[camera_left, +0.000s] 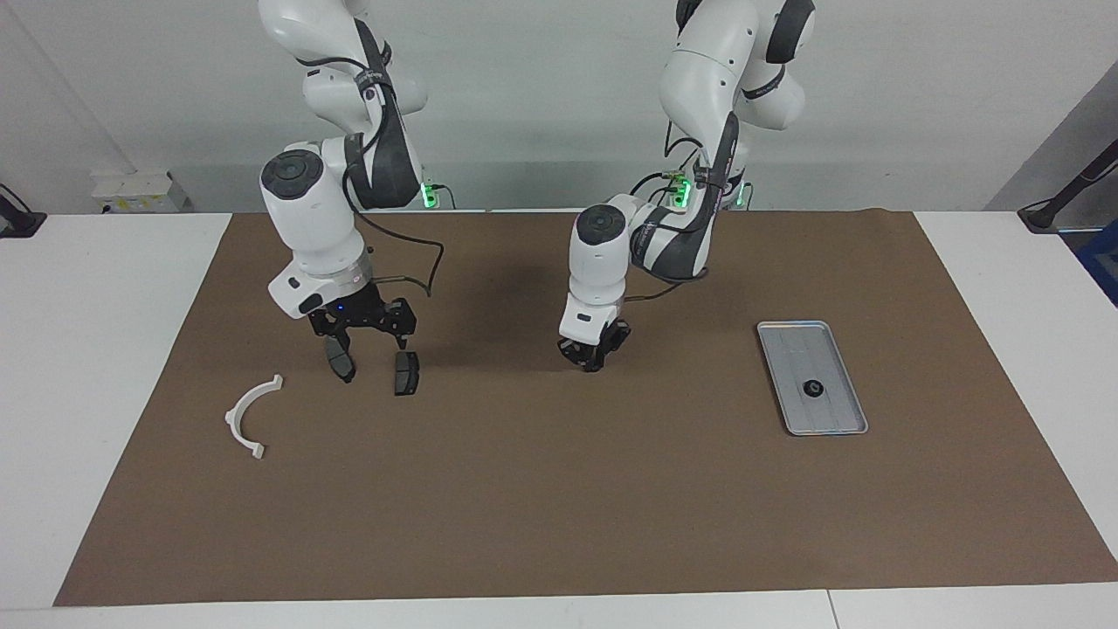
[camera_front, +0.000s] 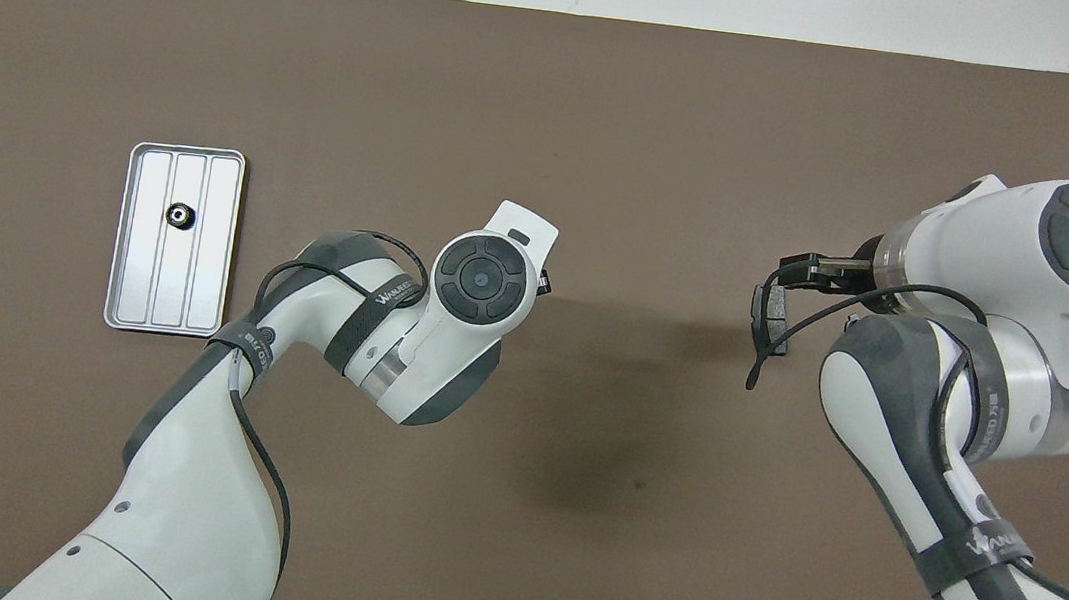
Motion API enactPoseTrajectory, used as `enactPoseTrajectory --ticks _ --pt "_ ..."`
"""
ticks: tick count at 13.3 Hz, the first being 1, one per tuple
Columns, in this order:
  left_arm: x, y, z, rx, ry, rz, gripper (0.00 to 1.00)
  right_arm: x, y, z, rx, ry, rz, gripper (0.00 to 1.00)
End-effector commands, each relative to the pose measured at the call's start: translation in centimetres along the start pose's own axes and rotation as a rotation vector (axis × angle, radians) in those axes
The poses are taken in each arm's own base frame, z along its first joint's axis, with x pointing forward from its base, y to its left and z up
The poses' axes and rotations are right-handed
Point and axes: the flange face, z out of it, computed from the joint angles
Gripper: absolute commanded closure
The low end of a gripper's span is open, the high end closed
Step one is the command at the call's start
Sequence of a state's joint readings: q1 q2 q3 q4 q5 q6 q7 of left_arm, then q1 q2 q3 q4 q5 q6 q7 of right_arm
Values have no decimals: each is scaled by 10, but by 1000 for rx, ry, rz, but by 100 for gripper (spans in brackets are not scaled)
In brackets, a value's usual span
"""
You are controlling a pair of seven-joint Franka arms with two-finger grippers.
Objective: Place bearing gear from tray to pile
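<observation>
White bracket forms the pile; my right gripper waits over bare mat near it, jaws spread wide, empty. Left gripper hangs mid-table, carrying nothing; its opening I cannot tell. Bearing gear lies in the tray, toward the left arm's end: I should open fully, centre above it, descend vertically

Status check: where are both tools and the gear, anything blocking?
Left tool hangs low over bare mat mid-table, empty. Right tool open over bare mat near the white bracket. Bearing gear sits in the tray. Left tool is between tray and pile.
</observation>
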State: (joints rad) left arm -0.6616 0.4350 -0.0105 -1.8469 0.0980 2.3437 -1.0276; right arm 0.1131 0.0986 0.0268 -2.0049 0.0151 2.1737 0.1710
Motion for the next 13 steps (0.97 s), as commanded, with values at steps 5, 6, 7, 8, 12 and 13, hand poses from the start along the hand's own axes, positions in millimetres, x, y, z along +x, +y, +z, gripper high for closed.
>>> enactPoseTrajectory --ticks 5,6,7,8,12,13 --pt "82 -94 -137 30 13 50 0 -3 -23 0 6 -2 54 0" --pt "112 -130 -164 28 2 78 0 -5 -31 0 6 -5 67 0" --pt "143 -168 -181 39 -20 127 0 -8 -45 2 8 -5 81 0" --pt "176 -208 -191 21 -30 152 0 -13 -66 6 10 -9 100 0" --pt "253 -335 -159 -66 10 238 0 -26 -163 16 20 -14 244 0" --pt "259 -332 -129 -66 21 243 0 -27 -185 19 22 -18 270 0"
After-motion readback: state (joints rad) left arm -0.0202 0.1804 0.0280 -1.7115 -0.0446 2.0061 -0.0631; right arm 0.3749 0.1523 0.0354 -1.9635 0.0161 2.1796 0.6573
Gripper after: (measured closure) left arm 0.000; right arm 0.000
